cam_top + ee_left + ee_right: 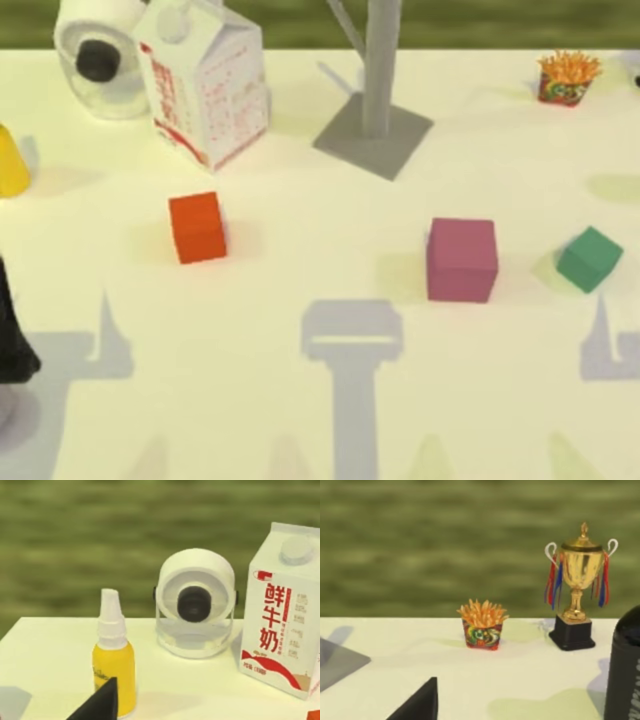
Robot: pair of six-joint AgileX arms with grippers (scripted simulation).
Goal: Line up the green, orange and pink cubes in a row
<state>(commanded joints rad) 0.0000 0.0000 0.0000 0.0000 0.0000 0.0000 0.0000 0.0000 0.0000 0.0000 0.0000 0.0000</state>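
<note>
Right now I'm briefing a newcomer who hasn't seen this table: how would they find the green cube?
Start at the milk carton at the table's far left, then cross to the right edge in the top view. There the green cube sits just right of the pink cube. It is the smallest block, teal, and turned at an angle, unlike the squarely set pink one.
</note>
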